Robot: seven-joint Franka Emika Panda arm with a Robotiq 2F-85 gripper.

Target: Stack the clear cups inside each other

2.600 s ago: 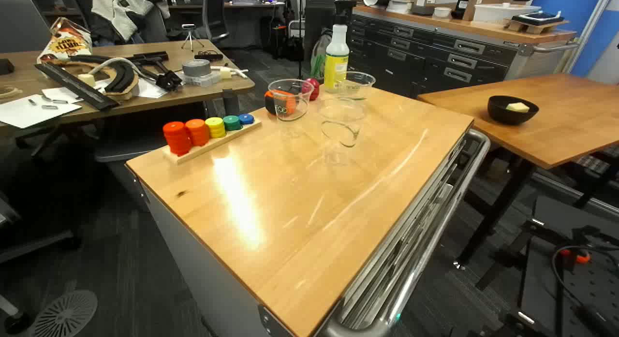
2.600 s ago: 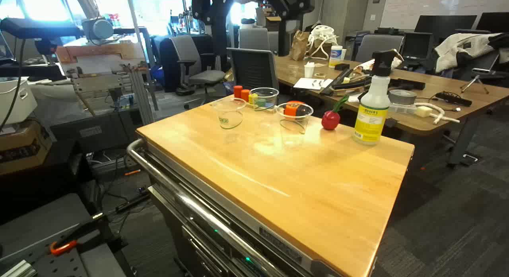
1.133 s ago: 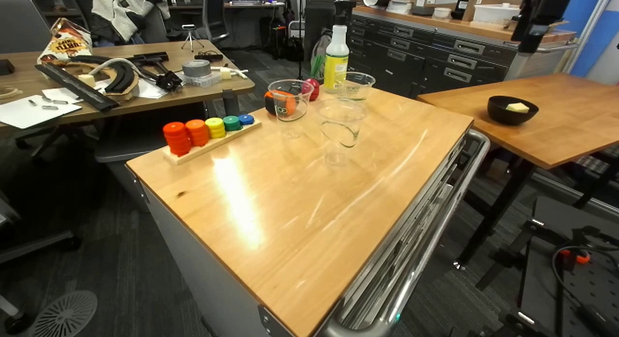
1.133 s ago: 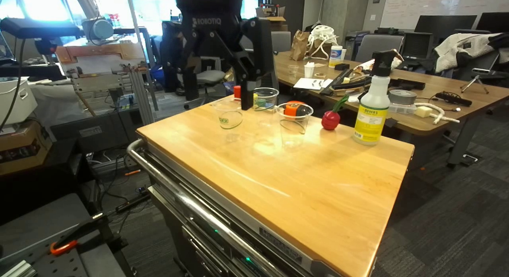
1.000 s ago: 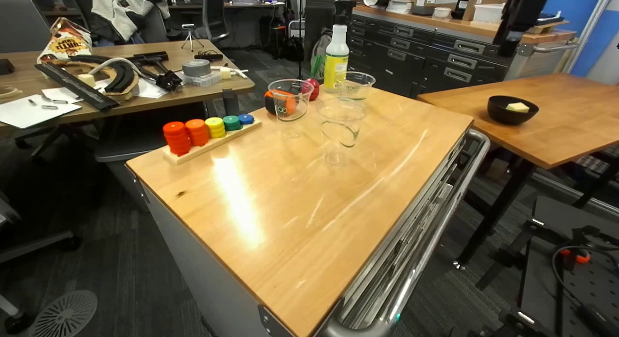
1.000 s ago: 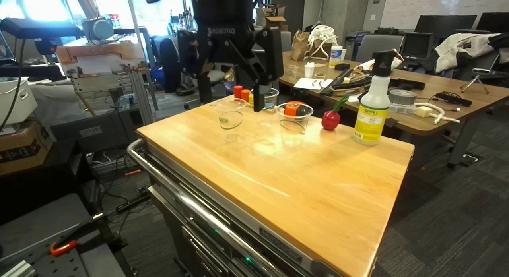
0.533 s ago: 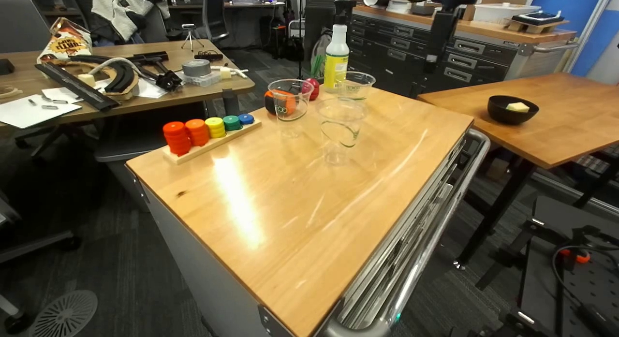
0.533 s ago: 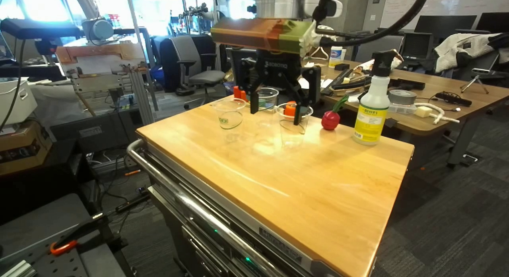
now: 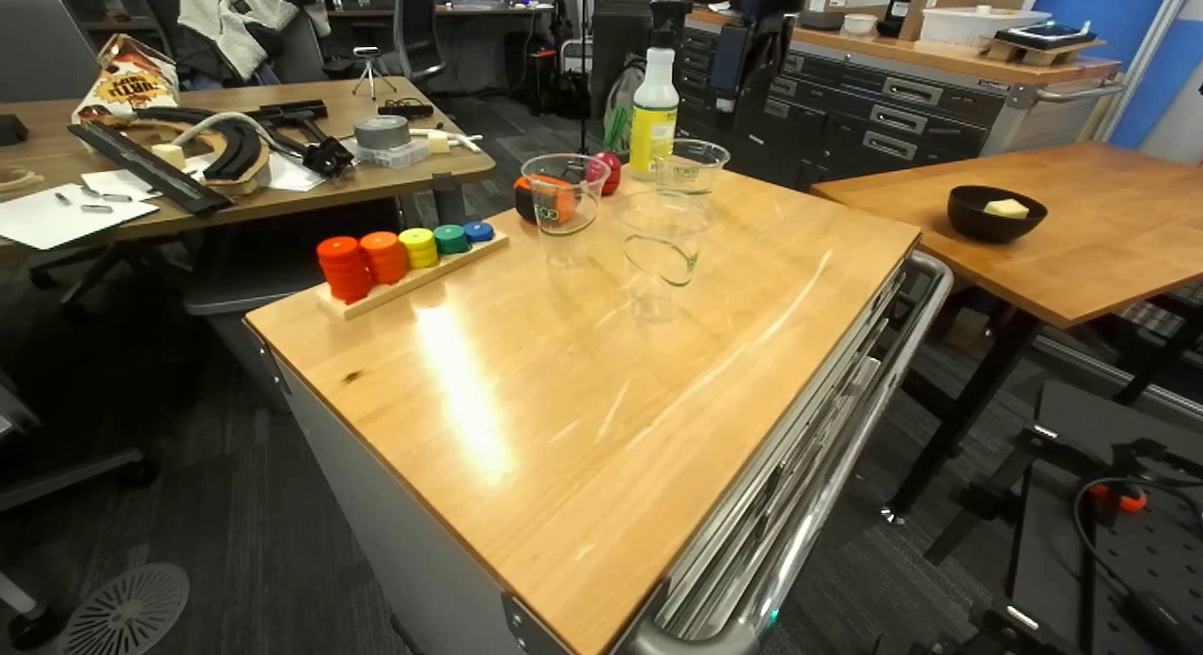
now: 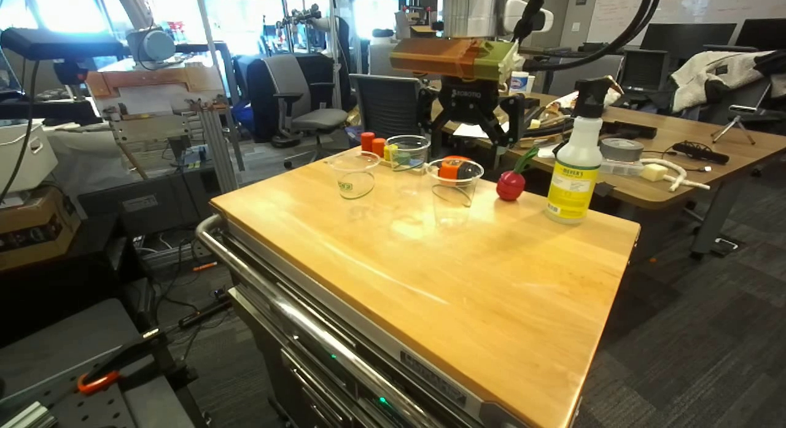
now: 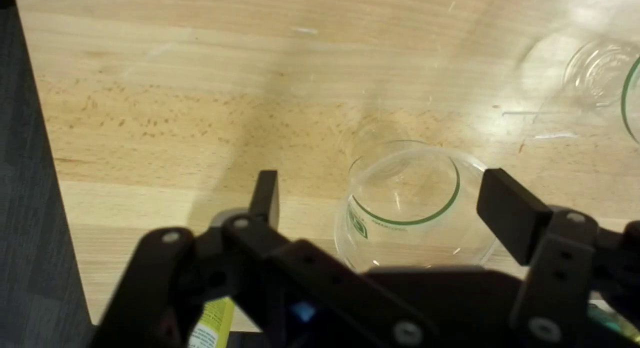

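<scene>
Three clear cups stand upright and apart on the wooden cart top. One (image 9: pixel 691 178) (image 10: pixel 451 201) is near the spray bottle. One is near the rail side (image 9: pixel 669 260) (image 10: pixel 356 185). One is near the ring toy (image 9: pixel 569 218) (image 10: pixel 408 161). My gripper (image 10: pixel 466 150) is open and empty, above the cups in the exterior views (image 9: pixel 731 105). In the wrist view a clear cup (image 11: pixel 395 221) shows below and between the spread fingers (image 11: pixel 387 203), not gripped. Part of another clear cup (image 11: pixel 597 76) shows at the right edge.
A yellow-labelled spray bottle (image 10: pixel 571 182) and a red radish toy (image 10: pixel 510 186) stand near one cup. An orange-black object (image 10: pixel 453 164) is behind it. A ring toy (image 9: pixel 404 260) lies along the edge. A metal rail (image 9: pixel 827 505) runs along one side.
My gripper came into view and moved left in an exterior view, and in an exterior view swept right past the cups' upper area, coming lower. It stays open. The cups have not moved.
</scene>
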